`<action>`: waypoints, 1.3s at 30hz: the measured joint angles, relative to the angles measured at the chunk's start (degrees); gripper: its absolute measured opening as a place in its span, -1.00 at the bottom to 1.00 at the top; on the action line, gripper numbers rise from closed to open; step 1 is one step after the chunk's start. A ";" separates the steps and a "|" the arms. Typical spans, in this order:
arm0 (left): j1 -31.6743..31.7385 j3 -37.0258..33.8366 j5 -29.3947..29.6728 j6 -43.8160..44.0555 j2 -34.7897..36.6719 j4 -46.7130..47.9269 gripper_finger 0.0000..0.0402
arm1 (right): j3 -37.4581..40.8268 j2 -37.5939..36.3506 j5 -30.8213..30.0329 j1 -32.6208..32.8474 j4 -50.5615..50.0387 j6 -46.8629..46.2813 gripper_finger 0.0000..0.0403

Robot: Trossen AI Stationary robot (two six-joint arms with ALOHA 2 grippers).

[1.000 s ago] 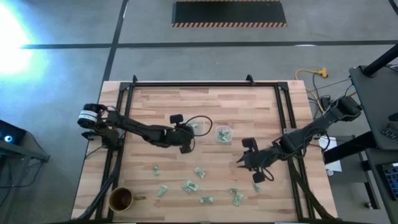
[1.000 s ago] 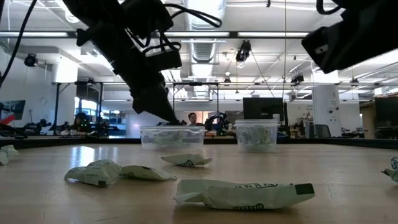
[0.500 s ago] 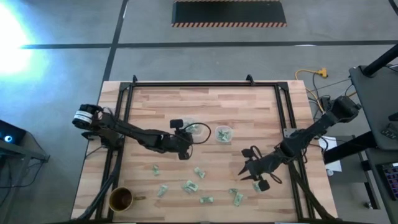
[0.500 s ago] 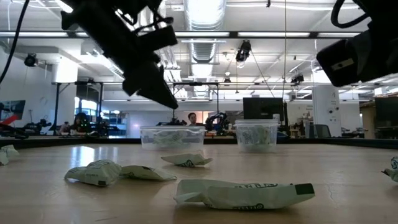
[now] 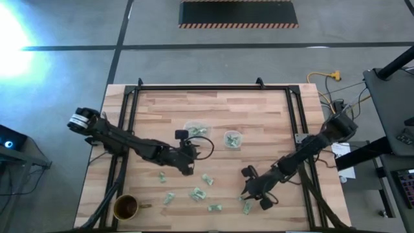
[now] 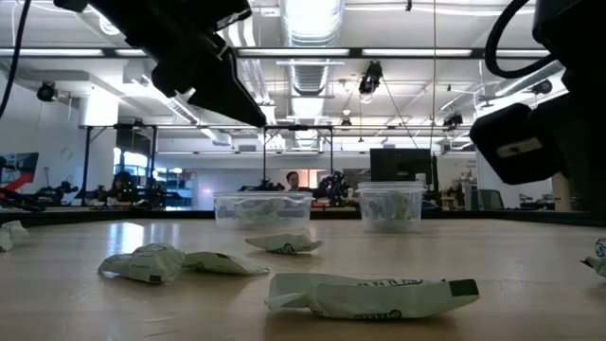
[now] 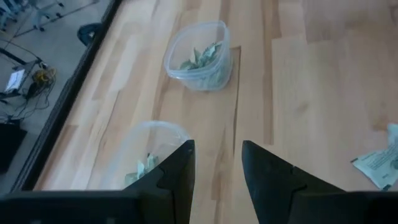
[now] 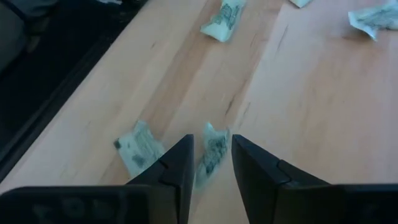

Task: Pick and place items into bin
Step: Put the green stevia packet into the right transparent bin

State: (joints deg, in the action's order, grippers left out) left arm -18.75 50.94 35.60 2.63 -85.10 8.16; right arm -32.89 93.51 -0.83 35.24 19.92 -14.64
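Small pale green and white wrapped items lie scattered on the near half of the wooden table [image 5: 259, 110], e.g. [image 5: 197, 193], [image 5: 162, 176], [image 6: 369, 296]. Two clear bins [image 5: 196, 131] [image 5: 232, 139] stand mid-table with items inside. My left gripper [image 5: 187, 162] hangs open and empty above the table, just near of the left bin [image 7: 146, 155]. My right gripper [image 5: 246, 193] is open and low over the near right items. In the right wrist view one item [image 8: 211, 152] lies flat between its fingers, another item [image 8: 137, 149] just beside it. I cannot tell whether the fingers touch it.
A round brown cup [image 5: 126, 207] stands at the table's near left corner. Black frame rails run along the table's left [image 5: 123, 149] and right [image 5: 304, 149] sides. The far half of the tabletop behind the bins is bare wood.
My left gripper has drawn back from the left bin toward the near edge and risen in the low view. My right gripper has moved toward the near edge and leftward, coming down over the items near the near right of the table. No item has moved.
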 joint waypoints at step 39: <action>-0.81 -0.39 0.90 0.00 0.59 -0.08 -0.42 | -4.19 4.68 -2.35 -0.17 -5.95 3.87 -0.95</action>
State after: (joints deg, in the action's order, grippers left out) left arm -19.55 50.54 36.50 2.63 -84.51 8.08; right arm -37.08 98.19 -3.18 35.07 13.97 -10.78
